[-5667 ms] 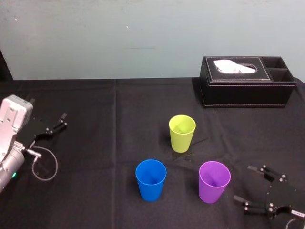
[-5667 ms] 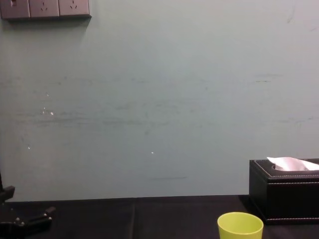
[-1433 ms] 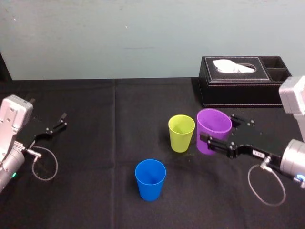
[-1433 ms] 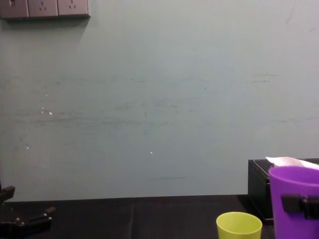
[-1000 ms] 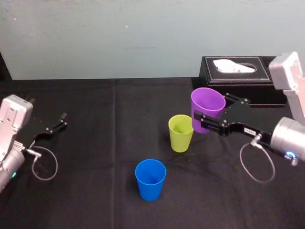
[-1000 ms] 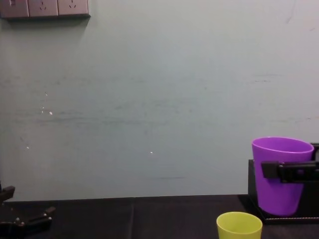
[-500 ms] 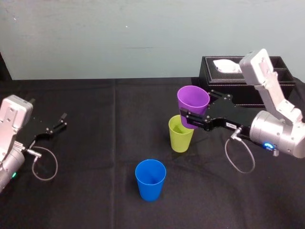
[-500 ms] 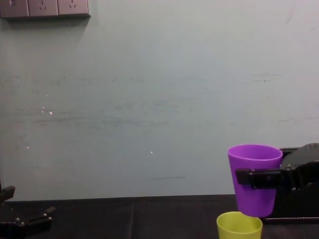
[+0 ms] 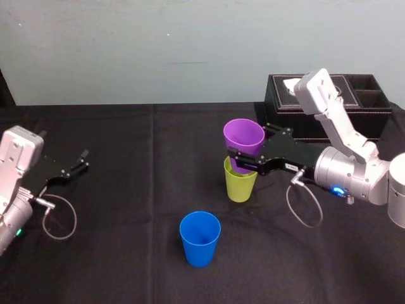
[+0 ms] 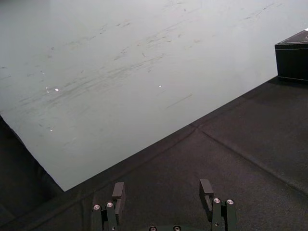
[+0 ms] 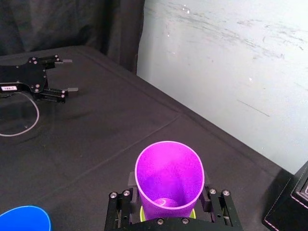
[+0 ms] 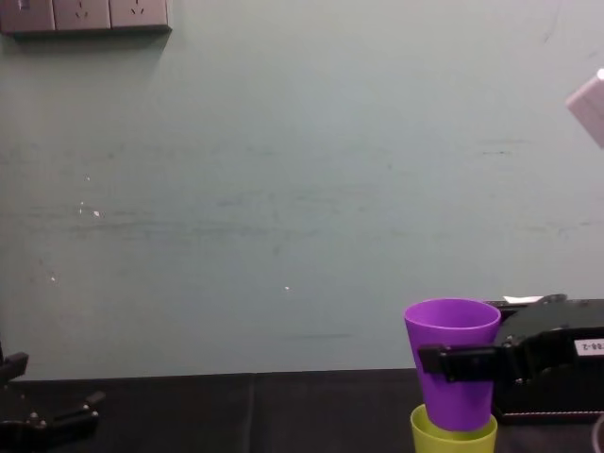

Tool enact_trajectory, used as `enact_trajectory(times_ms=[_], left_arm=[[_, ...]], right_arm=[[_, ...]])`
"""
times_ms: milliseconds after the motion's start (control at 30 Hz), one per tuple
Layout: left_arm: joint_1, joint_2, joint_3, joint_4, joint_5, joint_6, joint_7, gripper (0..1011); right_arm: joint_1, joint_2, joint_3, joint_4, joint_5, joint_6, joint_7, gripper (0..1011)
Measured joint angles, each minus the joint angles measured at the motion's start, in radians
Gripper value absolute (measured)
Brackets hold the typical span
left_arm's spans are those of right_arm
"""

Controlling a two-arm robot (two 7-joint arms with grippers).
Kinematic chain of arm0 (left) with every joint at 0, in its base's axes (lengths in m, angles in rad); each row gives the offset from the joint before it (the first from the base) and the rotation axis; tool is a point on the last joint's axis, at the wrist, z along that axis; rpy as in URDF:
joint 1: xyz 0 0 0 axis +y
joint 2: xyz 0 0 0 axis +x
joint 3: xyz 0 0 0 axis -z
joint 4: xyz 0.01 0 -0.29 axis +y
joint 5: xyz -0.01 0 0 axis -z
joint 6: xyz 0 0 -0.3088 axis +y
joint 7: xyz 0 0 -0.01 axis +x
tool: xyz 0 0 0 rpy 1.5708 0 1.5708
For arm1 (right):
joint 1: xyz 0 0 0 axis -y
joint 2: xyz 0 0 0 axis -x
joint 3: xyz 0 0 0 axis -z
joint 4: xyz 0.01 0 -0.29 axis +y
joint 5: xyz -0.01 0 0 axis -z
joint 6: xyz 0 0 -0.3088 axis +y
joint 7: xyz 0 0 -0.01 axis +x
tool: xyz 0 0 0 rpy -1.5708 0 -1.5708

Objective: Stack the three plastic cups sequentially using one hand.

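Purple cup (image 9: 243, 138) held off the table (image 9: 126, 259) by the right gripper (image 9: 248, 149), upright, mouth up. Jaws closed onto the cup's wall from two sides, about halfway down it, one finger on the side toward the robot and one on the far side. Right arm reaches in from the right, over the front of the tissue box (image 9: 354, 123).

Cup position: directly over the green cup (image 9: 240, 185). From the chest view the purple base sits just inside the green rim; most of the purple wall stands clear above it, so not pushed home. The right wrist view shows a sliver of green rim on either side of the purple base. Inside of the purple cup: bare. What the green cup holds besides that base cannot be told, since the purple one covers its mouth.

Blue cup (image 9: 200, 238) stands alone, upright, nearer the robot and a little to the left of the pair, well apart from them. Its inside is bare blue.

Tissue box at the far right of the table, behind the cups, white tissue (image 9: 288, 83) poking from its top slot.

Left gripper (image 9: 79, 161) parked at the left edge of the table, far from all three cups, fingers spread apart, gripping nothing
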Motion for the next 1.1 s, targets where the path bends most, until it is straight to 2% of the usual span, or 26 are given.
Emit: enact_trajectory(times_ms=[567, 1100], left_arm=[[0.0, 0.0, 0.0, 0.0, 0.0, 0.0, 0.0, 1012], [0.0, 0.0, 0.0, 0.0, 0.0, 0.0, 0.0, 1011]], right_arm=[[0.024, -0.031, -0.006, 0.055, -0.028, -0.001, 0.015, 728], [0.013, -0.039, -0.003, 0.085, -0.032, -0.019, 0.028, 728]])
